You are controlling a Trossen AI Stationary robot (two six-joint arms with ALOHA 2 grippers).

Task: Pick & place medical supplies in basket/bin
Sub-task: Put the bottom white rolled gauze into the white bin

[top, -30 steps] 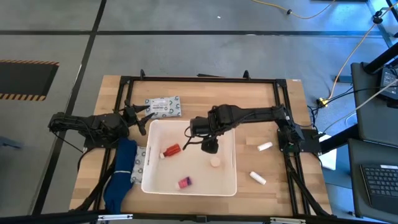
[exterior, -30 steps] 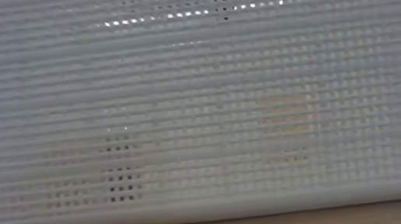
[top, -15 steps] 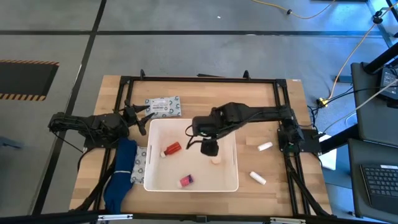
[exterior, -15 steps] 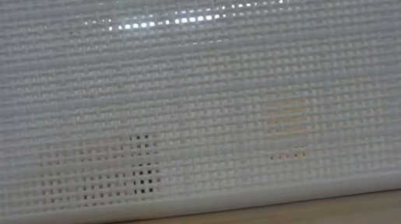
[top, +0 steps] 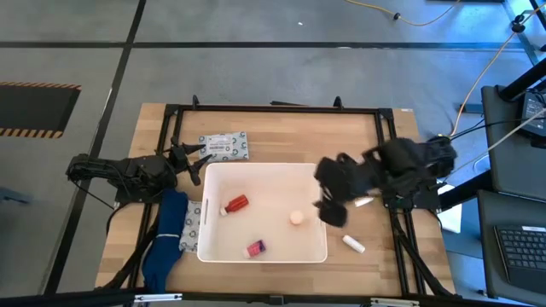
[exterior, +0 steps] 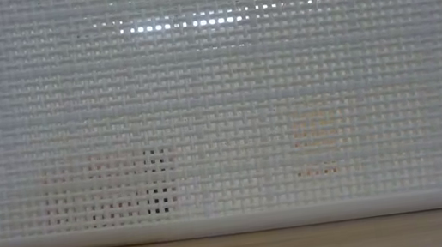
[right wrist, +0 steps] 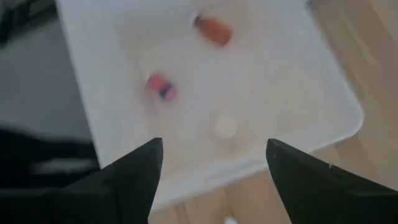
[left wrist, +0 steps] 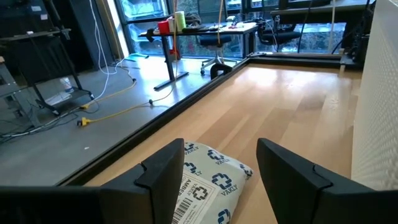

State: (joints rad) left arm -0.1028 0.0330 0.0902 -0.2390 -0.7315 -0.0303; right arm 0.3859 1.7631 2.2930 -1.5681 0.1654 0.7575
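Note:
The white bin (top: 209,175) stands mid-table, and its meshed wall (exterior: 217,98) fills the low view. Inside lie a red bottle (top: 235,205), an orange-capped vial (top: 296,217) and a pink-capped vial (top: 254,248). The right wrist view shows the same red bottle (right wrist: 212,28), pink-capped vial (right wrist: 161,87) and orange-capped vial (right wrist: 225,126). My right gripper (top: 329,211) (right wrist: 211,180) hovers open above the bin's right rim. My left gripper (top: 194,162) (left wrist: 217,180) is open, with its fingers raised and pointing toward a patterned packet (left wrist: 208,183) (top: 223,146) that lies flat on the table.
Two white tubes (top: 364,201) (top: 354,245) lie on the wood right of the bin. A second patterned packet (top: 192,226) sits against the bin's left side, next to a blue cloth (top: 166,239). A black frame (top: 273,109) borders the work area.
My right gripper has swung from above the bin's middle toward the table's right edge and now stands over the bin's right rim. Its arm is blurred from the move. The bin shifted slightly about a second ago and has stayed still since.

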